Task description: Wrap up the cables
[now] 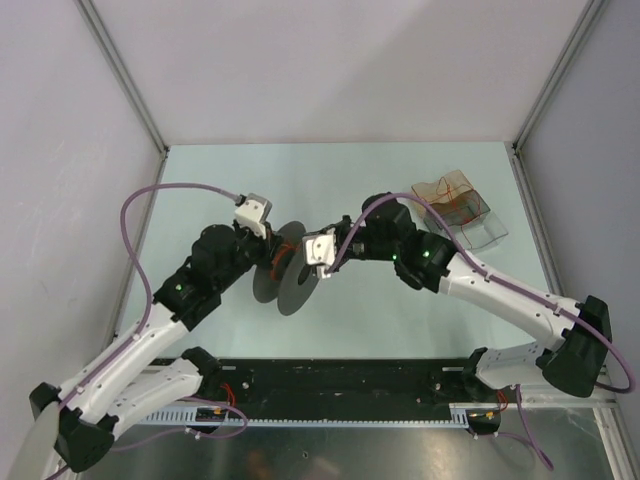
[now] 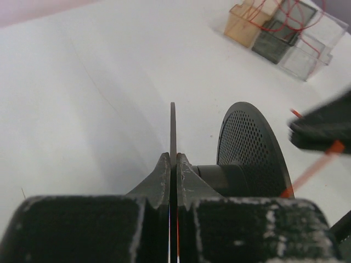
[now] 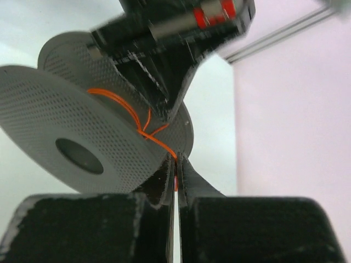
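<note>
A dark grey perforated spool [image 1: 295, 290] hangs above the table between the two arms. My left gripper [image 2: 172, 156] is shut on the thin edge of one spool flange [image 2: 172, 123]; the other flange [image 2: 249, 148] stands to its right. A thin orange cable [image 3: 123, 104] runs over the spool's core between the flanges and down into my right gripper [image 3: 176, 159], which is shut on it right beside the flange rim [image 3: 55, 120]. In the left wrist view the cable [image 2: 310, 172] stretches tight below the blurred right gripper [image 2: 323, 129]. From above, the left gripper [image 1: 270, 252] and right gripper [image 1: 305, 265] meet at the spool.
A clear box with compartments [image 1: 460, 210] stands at the back right and holds more red-orange wire [image 2: 285, 19]. Purple arm cables [image 1: 140, 250] loop beside both arms. Grey walls and metal posts [image 1: 130, 85] close in the table.
</note>
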{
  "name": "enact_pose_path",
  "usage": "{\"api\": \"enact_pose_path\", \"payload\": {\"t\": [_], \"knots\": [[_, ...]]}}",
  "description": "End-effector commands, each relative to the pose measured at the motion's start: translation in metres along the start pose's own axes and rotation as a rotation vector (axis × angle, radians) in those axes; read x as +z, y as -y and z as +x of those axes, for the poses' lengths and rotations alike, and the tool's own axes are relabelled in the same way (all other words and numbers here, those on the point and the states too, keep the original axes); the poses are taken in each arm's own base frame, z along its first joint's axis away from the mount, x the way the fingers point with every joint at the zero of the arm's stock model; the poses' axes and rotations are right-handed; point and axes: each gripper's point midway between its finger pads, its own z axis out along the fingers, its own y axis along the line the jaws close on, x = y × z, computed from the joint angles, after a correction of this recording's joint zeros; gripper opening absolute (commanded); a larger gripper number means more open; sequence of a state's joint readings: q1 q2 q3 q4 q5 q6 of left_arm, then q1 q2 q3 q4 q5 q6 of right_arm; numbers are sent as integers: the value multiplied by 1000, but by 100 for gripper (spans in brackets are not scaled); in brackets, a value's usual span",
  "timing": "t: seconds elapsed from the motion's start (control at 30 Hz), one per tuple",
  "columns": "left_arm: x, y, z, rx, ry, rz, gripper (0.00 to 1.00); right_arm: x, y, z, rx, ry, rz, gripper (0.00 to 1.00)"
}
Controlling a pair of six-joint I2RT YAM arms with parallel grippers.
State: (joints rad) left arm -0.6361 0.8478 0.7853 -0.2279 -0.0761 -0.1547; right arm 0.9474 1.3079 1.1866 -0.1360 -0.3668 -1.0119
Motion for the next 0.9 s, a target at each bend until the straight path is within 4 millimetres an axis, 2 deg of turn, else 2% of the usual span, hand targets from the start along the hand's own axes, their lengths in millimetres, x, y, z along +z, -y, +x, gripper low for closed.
{"api": "enact_pose_path", "payload": {"t": [0.0, 0.27, 0.43, 0.6, 0.7, 0.77, 0.87], "knots": [[-16, 21, -24, 193, 148, 145, 0, -13, 29, -12, 123, 38, 21, 0], [-57, 68, -25, 464, 305, 465, 0, -29, 19, 21, 370, 12, -164, 0], [-76, 84, -46, 510, 382, 548, 0, -42, -1, 39, 468, -10, -289, 0], [-89, 88, -72, 586, 478, 548, 0, -56, -15, 56, 528, -24, -343, 0], [-94, 89, -86, 686, 551, 531, 0, -58, -17, 61, 563, -23, -334, 0], [-92, 87, -90, 752, 575, 511, 0, -55, -10, 66, 601, -30, -285, 0], [-81, 82, -92, 858, 604, 462, 0, -51, 10, 83, 672, -48, -146, 0]]}}
